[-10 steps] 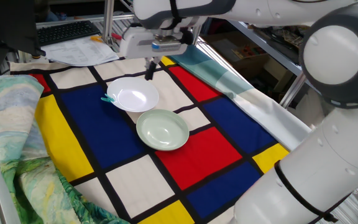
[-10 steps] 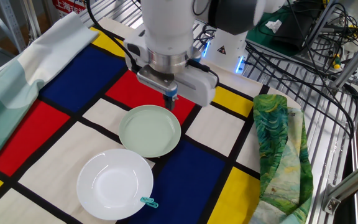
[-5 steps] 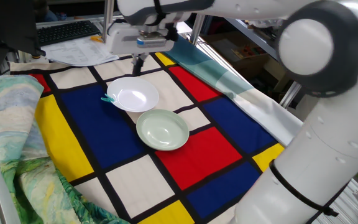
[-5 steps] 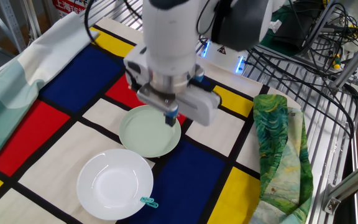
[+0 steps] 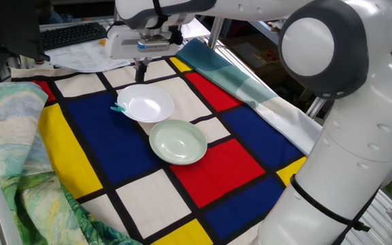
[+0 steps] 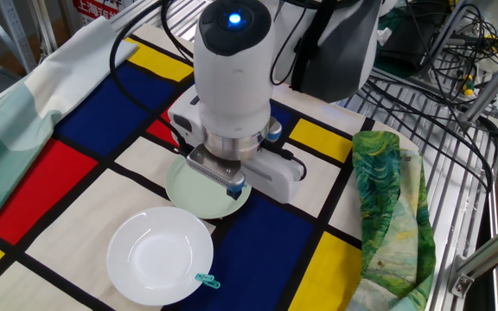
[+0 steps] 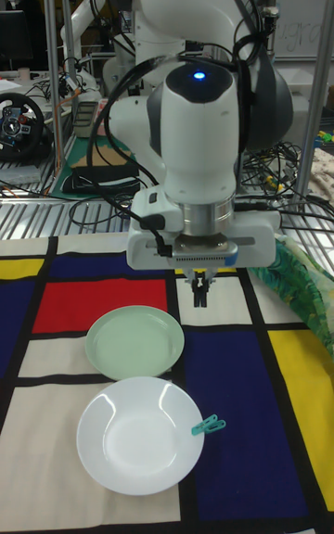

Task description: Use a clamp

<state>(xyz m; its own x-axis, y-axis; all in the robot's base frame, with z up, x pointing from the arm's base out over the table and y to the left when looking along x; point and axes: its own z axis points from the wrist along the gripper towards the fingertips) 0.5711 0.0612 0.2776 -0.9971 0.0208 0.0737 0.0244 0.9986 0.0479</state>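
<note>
The clamp [image 7: 208, 425], a small teal clip, lies at the rim of the white bowl [image 7: 139, 435]; whether it grips the rim I cannot tell. In one fixed view the clamp [image 5: 119, 108] sits at the left edge of the white bowl [image 5: 146, 103], and in the other fixed view the clamp [image 6: 206, 280] sits at its near right edge. My gripper [image 7: 199, 293] hangs above the cloth, behind the clamp and right of the pale green bowl [image 7: 134, 340]. Its thin dark fingers are pressed together and hold nothing. The gripper [image 5: 140, 73] is above the cloth, to the right of the green bowl.
A checked cloth [image 5: 114, 156] in red, blue, yellow and white covers the table. A green painted cloth [image 6: 387, 199] is bunched at one side. A folded teal cloth [image 5: 230, 75] lies along the other. Papers and a keyboard [image 5: 73, 34] sit beyond the far edge.
The gripper has moved steadily sideways, leftward in one fixed view, from beyond the green bowl toward the white bowl's side. Bowls and clamp have not moved.
</note>
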